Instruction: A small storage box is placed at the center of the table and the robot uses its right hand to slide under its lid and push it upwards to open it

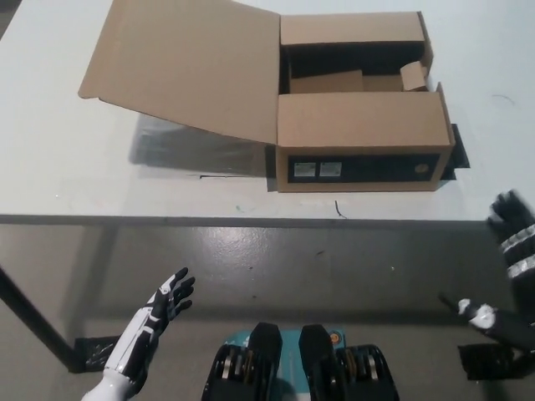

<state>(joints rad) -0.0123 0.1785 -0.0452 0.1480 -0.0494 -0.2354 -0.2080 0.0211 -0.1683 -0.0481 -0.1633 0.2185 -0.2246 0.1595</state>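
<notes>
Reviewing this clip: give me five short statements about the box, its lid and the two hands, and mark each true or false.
1. The box has its lid swung open to the picture's left. True.
2. The right hand is inside the box. False: it is off the table, at the picture's right edge, below the table's front edge.
3. The left hand holds the lid. False: it is open and empty at the lower left, below the table's edge.
4. The box's dark front face carries two small labels. True.
5. The box stands on the floor. False: it sits on the table.
</notes>
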